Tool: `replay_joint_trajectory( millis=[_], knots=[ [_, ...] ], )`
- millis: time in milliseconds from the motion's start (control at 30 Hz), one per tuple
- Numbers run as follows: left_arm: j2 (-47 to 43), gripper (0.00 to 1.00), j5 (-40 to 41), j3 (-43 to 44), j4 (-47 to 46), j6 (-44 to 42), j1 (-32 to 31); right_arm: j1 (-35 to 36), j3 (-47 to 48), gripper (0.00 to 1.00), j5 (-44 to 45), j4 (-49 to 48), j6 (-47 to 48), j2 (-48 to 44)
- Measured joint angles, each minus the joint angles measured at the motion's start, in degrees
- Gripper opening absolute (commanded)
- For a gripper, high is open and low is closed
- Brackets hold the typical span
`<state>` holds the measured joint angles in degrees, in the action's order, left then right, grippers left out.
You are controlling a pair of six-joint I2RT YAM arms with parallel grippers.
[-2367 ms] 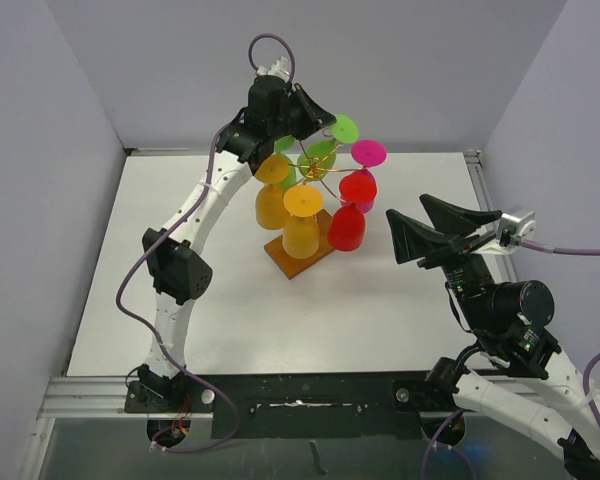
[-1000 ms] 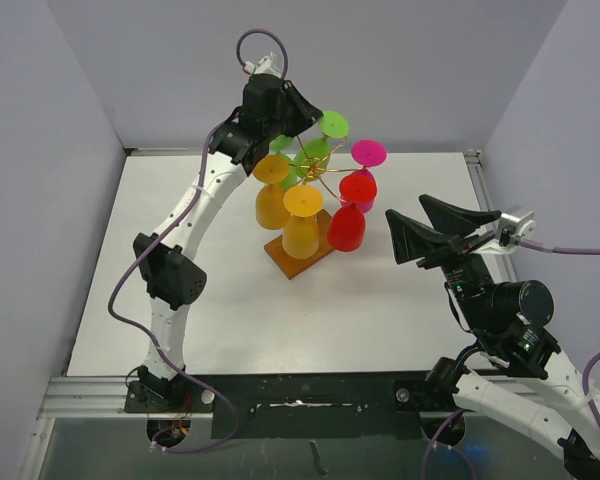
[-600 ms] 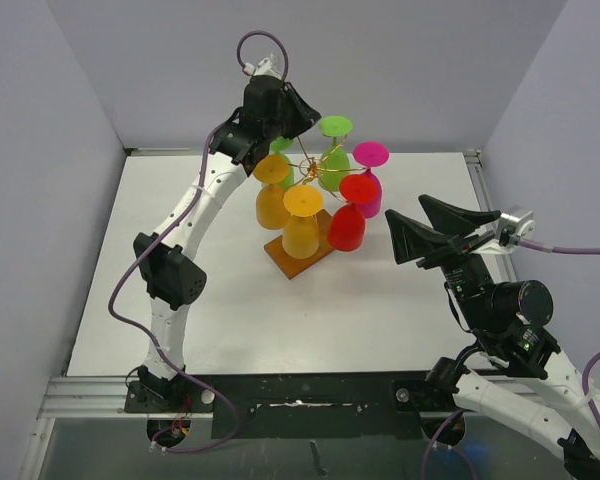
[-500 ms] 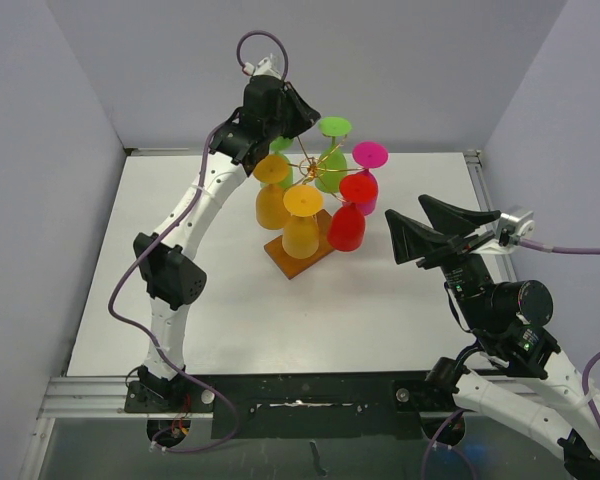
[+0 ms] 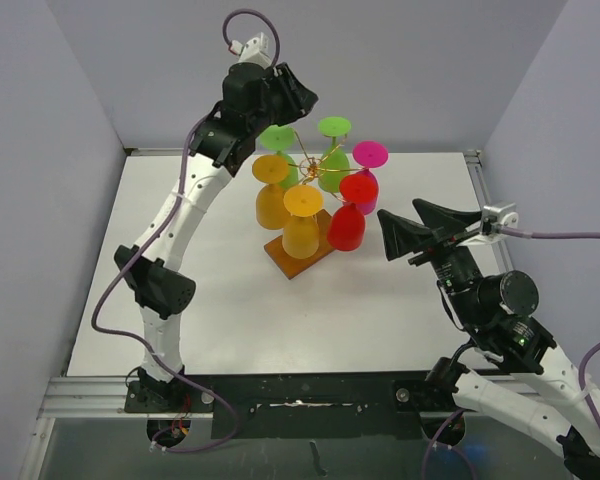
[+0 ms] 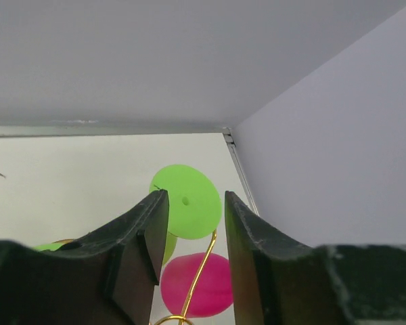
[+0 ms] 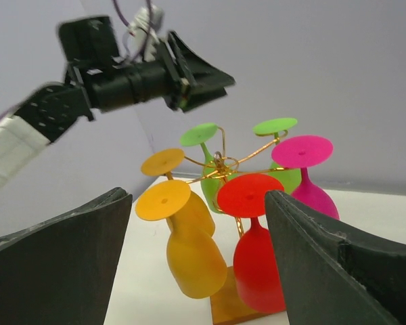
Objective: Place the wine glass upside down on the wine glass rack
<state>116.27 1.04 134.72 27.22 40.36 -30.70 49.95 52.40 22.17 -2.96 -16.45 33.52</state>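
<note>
The light is bright, even and diffuse, falling from above. The white surface (image 5: pixel 180 300) reads clean with no glare, and the shadows on it are faint and soft-edged. The walls (image 5: pixel 40 200) take a cool lavender-grey cast. The overhead view is sharp, though its wide lens splays the walls outward toward the corners and its bottom strip is dark. In the wrist views the jaws of the left gripper (image 6: pixel 194 200) and the right gripper (image 7: pixel 197 203) loom close to the lens, nearly black and soft. The coloured glasses (image 7: pixel 189 264) beyond them are vivid and fairly crisp.
</note>
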Motion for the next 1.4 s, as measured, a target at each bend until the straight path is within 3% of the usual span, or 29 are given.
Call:
replay_joint_trajectory(
  millis=[167,267,533,700,933,1067,1400],
  knots=[
    [-7.32,0.50,-0.09,-2.51,-0.20,-5.05,0.07,0.00,1.66,0.83,4.31,7.19,-2.14,2.10],
    [-15.28,0.55,-0.22,-10.19,-1.40,-8.07,0.52,0.00,3.56,0.84,7.21,13.79,-4.07,3.28],
    [-45.86,0.62,0.66,-53.33,-9.03,-13.25,4.42,0.00,4.37,0.96,15.91,29.64,-12.22,1.49],
    [-61.09,0.65,4.33,-72.15,-6.47,-14.27,5.68,0.00,4.28,0.98,19.76,37.64,-17.70,-1.44],
    [-77.61,0.65,11.02,-82.82,-1.11,-14.56,5.79,0.00,4.85,0.98,25.46,47.45,-21.22,-1.99],
    [-84.83,0.65,14.40,-83.87,0.92,-15.23,5.81,0.00,7.06,0.98,27.41,49.64,-20.39,-2.64],
    [-89.55,0.65,18.95,-80.65,1.99,-20.15,5.95,0.00,8.37,0.98,27.82,44.37,-11.30,-13.14]
  ],
)
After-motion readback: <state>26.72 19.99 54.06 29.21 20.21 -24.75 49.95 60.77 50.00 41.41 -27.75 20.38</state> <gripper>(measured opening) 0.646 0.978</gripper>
